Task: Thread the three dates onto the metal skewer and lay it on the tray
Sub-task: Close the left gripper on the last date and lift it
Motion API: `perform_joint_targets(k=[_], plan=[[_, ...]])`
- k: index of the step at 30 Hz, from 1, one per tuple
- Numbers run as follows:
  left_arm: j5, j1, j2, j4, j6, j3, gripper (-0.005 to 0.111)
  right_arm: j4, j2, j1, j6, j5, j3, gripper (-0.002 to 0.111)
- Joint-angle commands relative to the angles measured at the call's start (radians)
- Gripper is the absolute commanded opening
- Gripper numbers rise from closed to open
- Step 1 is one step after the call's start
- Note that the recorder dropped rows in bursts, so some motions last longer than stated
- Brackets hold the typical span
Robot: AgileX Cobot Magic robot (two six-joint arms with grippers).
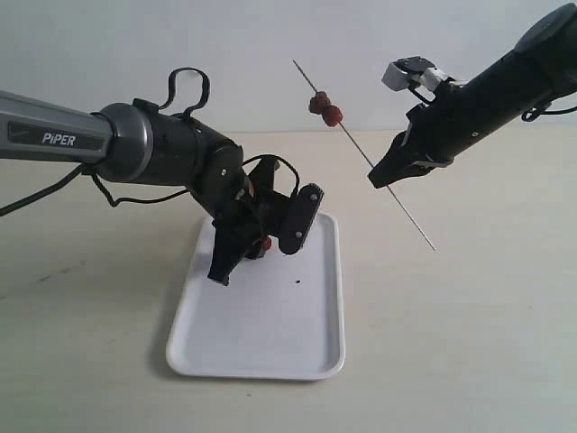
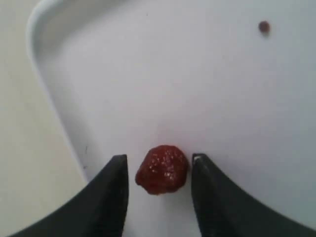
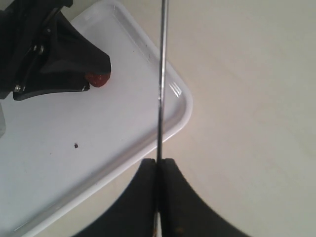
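The loose date point(image 2: 162, 169), a small, wrinkled, dark reddish-brown roundish fruit, lies on the floor of the flat white rectangular tray point(image 2: 123, 74), near one short rim. The black fingers point(image 2: 111, 195) of the left gripper point(image 2: 159, 159) stand narrowly apart on either side of it. A sliver of white shows at each flank, so I judge it framed but not yet pinched.

The fruit looks light, a little soft and tacky-skinned, so it should dent rather than slip. The best hold is across its middle with mild pressure, leaving the two ends free for the point to pass through.

The other two dates point(image 1: 331, 115) sit touching one another high on the thin, straight grey metal skewer point(image 1: 406, 210). It is held on a slant in the air, well above the pale matte table point(image 1: 469, 343). The rod looks stiff, smooth and slippery. The right gripper point(image 3: 159, 163) has its fingers closed tight on it about mid-length, below the fruit.

The tray is glossy, with a low raised rim and rounded corners. A tiny dark speck point(image 2: 264, 27) lies on it, well apart from the loose date.
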Motion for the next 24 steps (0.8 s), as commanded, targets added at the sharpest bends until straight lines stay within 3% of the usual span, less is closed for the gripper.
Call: perform_joint_targets(k=[1, 8, 12, 24], plan=[[0.03, -0.007, 0.013, -0.016, -0.014, 0.001, 0.039, 0.013, -0.009, -0.001, -0.004, -0.006, -0.01, 0.0], [0.032, -0.007, 0.013, -0.016, -0.014, 0.001, 0.038, 0.02, -0.009, -0.001, -0.008, -0.006, -0.01, 0.0], [0.032, -0.007, 0.013, -0.016, -0.014, 0.001, 0.03, 0.02, -0.009, -0.001, -0.008, -0.006, -0.01, 0.0], [0.032, -0.007, 0.013, -0.016, -0.014, 0.001, 0.03, 0.025, -0.009, -0.001, -0.014, -0.008, -0.01, 0.0]])
